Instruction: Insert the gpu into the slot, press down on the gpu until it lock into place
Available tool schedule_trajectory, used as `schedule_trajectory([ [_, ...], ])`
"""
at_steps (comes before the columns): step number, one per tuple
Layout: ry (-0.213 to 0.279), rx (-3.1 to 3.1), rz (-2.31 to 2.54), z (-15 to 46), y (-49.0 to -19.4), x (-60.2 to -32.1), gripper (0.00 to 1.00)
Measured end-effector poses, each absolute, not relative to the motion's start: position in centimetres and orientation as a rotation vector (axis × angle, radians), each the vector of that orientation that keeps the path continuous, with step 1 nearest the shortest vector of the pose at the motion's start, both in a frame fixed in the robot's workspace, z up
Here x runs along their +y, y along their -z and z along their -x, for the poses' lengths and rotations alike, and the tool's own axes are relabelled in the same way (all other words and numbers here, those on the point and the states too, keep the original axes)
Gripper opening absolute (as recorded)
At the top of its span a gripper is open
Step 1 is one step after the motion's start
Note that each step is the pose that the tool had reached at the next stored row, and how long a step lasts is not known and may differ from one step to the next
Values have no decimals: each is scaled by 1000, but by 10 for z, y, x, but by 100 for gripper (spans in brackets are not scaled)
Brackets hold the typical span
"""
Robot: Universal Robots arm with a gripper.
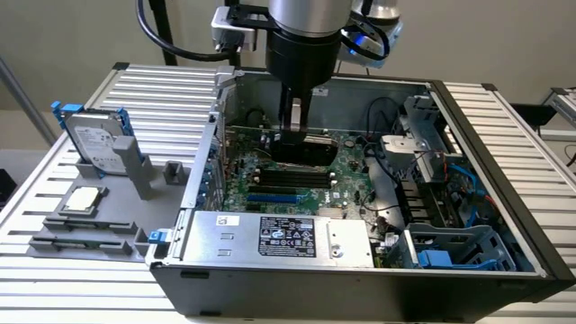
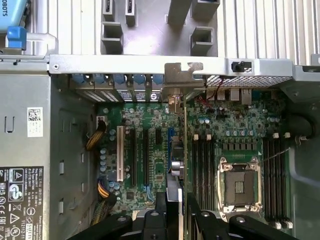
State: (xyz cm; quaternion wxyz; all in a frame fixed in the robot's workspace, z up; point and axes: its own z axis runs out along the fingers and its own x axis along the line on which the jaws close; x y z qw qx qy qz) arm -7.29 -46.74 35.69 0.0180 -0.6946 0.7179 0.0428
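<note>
Exterior view: gripper (image 1: 293, 135) stood inside the open PC case (image 1: 360, 297), fingers pinching the gpu (image 1: 293, 152) by its upper part. The card hung upright above the motherboard, not seated. The slot (image 1: 272, 199), bright blue, lay bare betw. the memory slots (image 1: 293, 179) and the silver power supply (image 1: 279, 236). Wrist view: card seen edge-on, parallel to and just beside the blue strip, w/ its metal bracket (image 2: 182, 77) overlapping the case's rear rail.

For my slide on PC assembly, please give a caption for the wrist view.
Gripper over the motherboard, gpu edge-on below it, alongside the blue slot.
</note>
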Motion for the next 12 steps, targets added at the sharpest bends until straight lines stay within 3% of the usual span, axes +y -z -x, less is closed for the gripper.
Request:
schedule_trajectory([
  [12, -147, 2190, 2181, 76, -335, -469, 27],
])
